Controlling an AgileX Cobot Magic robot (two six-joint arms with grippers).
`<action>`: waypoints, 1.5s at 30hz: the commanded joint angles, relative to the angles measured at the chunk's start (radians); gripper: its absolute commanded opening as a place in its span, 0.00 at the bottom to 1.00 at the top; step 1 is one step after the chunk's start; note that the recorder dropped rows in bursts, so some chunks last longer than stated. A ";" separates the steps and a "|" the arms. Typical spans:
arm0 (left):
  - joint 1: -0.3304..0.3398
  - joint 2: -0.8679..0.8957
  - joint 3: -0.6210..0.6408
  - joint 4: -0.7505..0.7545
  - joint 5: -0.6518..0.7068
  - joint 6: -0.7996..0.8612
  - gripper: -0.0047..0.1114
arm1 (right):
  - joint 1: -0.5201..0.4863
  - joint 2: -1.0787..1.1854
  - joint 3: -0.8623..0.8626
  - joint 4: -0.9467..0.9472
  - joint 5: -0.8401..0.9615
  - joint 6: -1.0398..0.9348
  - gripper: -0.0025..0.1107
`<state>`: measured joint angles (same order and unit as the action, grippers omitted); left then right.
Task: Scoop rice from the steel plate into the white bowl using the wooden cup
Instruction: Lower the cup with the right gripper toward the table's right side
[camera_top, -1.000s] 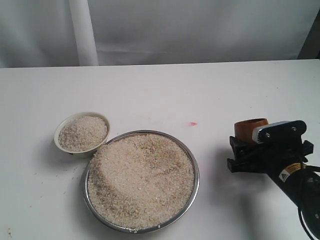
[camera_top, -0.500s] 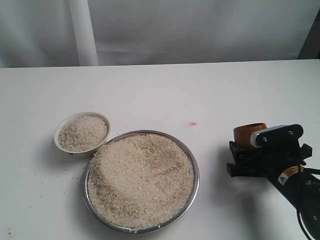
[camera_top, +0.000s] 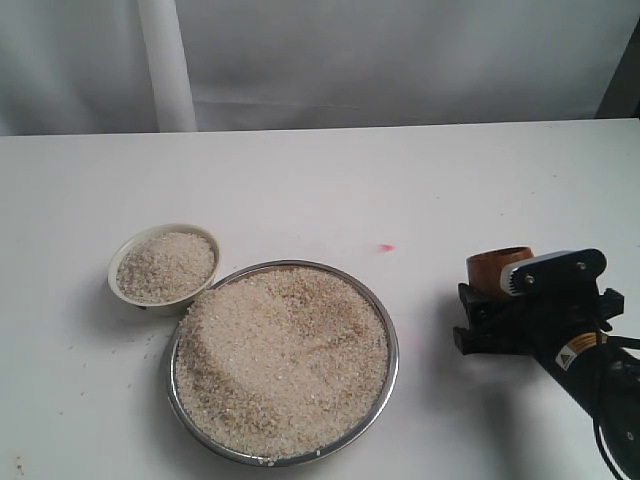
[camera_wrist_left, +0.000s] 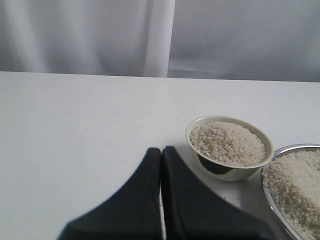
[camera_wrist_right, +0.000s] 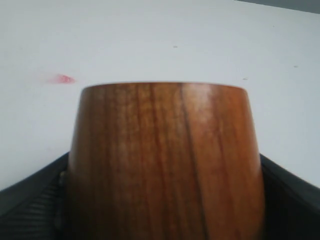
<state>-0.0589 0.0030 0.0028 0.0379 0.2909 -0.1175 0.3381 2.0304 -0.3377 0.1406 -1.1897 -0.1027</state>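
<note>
Wooden cup (camera_top: 496, 266) at lower right of frame, upright between the jaws of the right gripper (camera_top: 480, 316), seemingly clamped, well apart from steel plate (camera_top: 392, 340) heaped with rice (camera_top: 285, 355) at lower centre, white bowl (camera_top: 113, 290) just upper left of it, left gripper (camera_wrist_left: 161, 165) closed, empty.

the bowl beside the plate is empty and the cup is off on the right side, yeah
Not quite. The bowl is not empty: it is filled with rice, as the left wrist view shows. The rest holds: it sits beside the plate, and the cup is off on the right side.

White table (camera_top: 300, 180) with a small red mark (camera_top: 386, 247), pale curtain (camera_top: 400, 60) behind
</note>
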 joint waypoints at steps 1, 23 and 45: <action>-0.004 -0.003 -0.003 -0.005 -0.005 -0.006 0.04 | -0.004 0.001 -0.002 -0.002 0.012 -0.003 0.02; -0.004 -0.003 -0.003 -0.005 -0.005 -0.004 0.04 | -0.004 0.001 -0.002 0.003 0.025 -0.003 0.63; -0.004 -0.003 -0.003 -0.005 -0.005 -0.004 0.04 | -0.002 -0.001 0.012 -0.002 0.002 -0.035 0.79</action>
<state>-0.0589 0.0030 0.0028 0.0379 0.2909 -0.1175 0.3381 2.0304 -0.3377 0.1424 -1.1600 -0.1316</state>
